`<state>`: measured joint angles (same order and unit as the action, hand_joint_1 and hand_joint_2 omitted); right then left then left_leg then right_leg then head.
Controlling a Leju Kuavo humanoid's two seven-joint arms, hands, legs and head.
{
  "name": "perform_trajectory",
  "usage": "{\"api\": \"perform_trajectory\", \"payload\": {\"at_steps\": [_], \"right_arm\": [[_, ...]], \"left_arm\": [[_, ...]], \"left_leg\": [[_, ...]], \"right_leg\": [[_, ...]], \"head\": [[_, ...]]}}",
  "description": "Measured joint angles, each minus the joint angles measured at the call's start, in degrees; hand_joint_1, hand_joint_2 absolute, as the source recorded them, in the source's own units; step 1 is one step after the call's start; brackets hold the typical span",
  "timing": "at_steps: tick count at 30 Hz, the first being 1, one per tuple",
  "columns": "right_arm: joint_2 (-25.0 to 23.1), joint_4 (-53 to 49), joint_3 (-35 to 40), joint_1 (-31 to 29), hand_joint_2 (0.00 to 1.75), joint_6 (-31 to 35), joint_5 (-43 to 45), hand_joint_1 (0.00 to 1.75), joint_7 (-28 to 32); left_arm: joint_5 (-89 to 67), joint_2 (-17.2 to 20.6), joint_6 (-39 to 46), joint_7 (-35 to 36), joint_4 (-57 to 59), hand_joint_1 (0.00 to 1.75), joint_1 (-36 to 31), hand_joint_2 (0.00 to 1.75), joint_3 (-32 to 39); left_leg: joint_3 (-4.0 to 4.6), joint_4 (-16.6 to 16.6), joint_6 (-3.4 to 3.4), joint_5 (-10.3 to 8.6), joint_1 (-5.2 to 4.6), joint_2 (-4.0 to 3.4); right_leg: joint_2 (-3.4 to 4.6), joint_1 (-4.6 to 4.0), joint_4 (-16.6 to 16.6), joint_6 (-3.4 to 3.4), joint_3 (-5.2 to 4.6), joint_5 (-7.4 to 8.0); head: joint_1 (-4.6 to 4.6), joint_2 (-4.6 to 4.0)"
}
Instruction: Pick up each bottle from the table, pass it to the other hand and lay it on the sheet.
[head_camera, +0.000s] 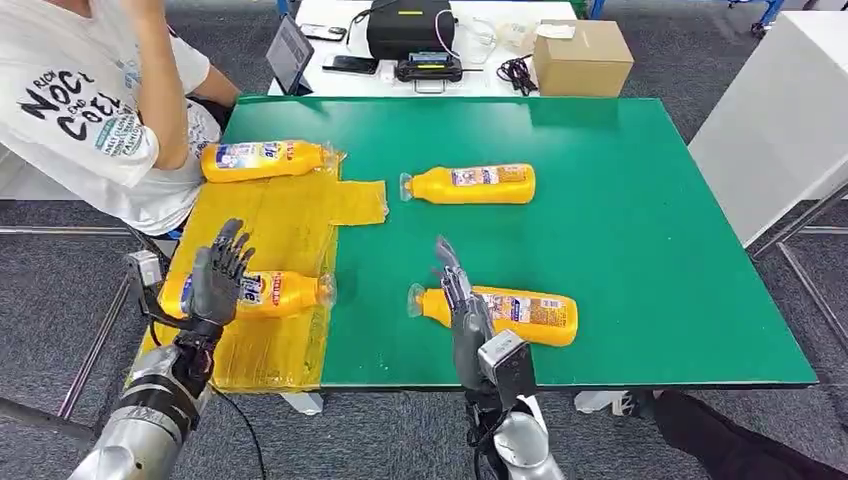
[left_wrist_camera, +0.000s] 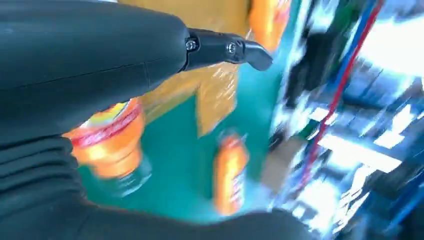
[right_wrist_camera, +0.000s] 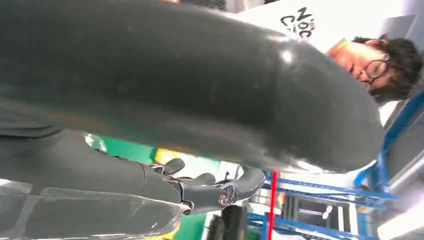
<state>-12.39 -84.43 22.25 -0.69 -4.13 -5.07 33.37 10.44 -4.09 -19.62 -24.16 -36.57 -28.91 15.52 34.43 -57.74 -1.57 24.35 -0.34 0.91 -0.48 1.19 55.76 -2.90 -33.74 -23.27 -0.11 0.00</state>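
Currently four orange bottles, labelled, clear caps, lie sideways: two on yellow sheet (head_camera: 270, 225), two on green surface (head_camera: 640, 240). Left hand (head_camera: 220, 275) spread, empty; right hand (head_camera: 462, 300) extended, empty, over nearest bottle (head_camera: 525, 315).

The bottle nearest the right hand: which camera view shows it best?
The head view shows it best: the bottle lies whole on the green table, cap toward the sheet, with the right hand in front of its neck. The left wrist view is blurred; which bottle appears there is unclear. The right wrist view gives no clear sight of it.
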Motion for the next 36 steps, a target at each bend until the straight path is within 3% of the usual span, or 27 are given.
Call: {"api": "perform_trajectory", "payload": {"at_steps": [1, 6, 7, 15, 25, 36], "right_arm": [[0.00, 0.15, 0.06, 0.00, 1.75, -0.13, -0.56, 0.00, -0.22], [0.13, 0.90, 1.07, 0.00, 1.75, 2.19, -4.81, 0.00, -0.28], [0.26, 0.92, 1.07, 0.00, 1.75, 3.12, -5.53, 0.00, -1.08], [4.86, 3.13, -0.02, -1.97, 1.75, 7.67, -16.79, 0.00, -10.48], [8.85, 7.06, -1.07, -4.23, 1.75, 8.20, -20.24, 0.00, -11.80], [14.34, 11.21, -1.88, -9.33, 1.75, 9.03, -32.08, 0.00, -21.57]], "left_arm": [[1.96, -0.53, 3.76, -1.42, -0.98, 0.00, 0.14, 0.00, 0.17], [-2.90, -1.92, 22.56, -10.52, -6.97, 0.00, 1.20, 0.00, 0.11], [-5.02, -1.97, 25.84, -11.96, -8.44, 0.00, 1.65, 1.75, -0.09], [-12.45, -2.69, 31.90, -14.31, -18.65, 0.00, 6.50, 1.75, -1.45], [-14.63, -4.24, 33.15, -14.44, -25.31, 0.00, 10.94, 1.75, -3.32], [-20.60, -5.85, 34.11, -13.81, -31.47, 0.00, 17.55, 1.75, -6.86]], "left_leg": [[0.06, 0.00, 0.00, 0.00, 0.00, 0.01], [0.24, 0.00, 0.01, 0.01, 0.02, 0.02], [0.25, 0.00, 0.01, 0.02, 0.02, 0.01], [0.31, 0.00, 0.00, 0.04, -0.02, 0.01], [0.34, -0.02, 0.00, 0.05, 0.03, -0.01], [0.40, -0.03, -0.02, 0.06, -0.08, 0.01]], "right_leg": [[0.01, 0.00, 0.00, 0.00, -0.05, 0.00], [0.01, -0.01, 0.01, 0.00, -0.23, -0.01], [0.02, -0.01, 0.01, 0.00, -0.24, -0.02], [0.02, 0.02, -0.03, 0.00, -0.29, -0.02], [0.04, -0.03, -0.02, -0.01, -0.33, -0.01], [0.04, 0.06, -0.04, -0.03, -0.34, 0.00]], "head": [[0.00, 0.00], [0.00, 0.00], [0.00, 0.00], [0.00, 0.00], [0.00, 0.00], [0.00, 0.00]]}}
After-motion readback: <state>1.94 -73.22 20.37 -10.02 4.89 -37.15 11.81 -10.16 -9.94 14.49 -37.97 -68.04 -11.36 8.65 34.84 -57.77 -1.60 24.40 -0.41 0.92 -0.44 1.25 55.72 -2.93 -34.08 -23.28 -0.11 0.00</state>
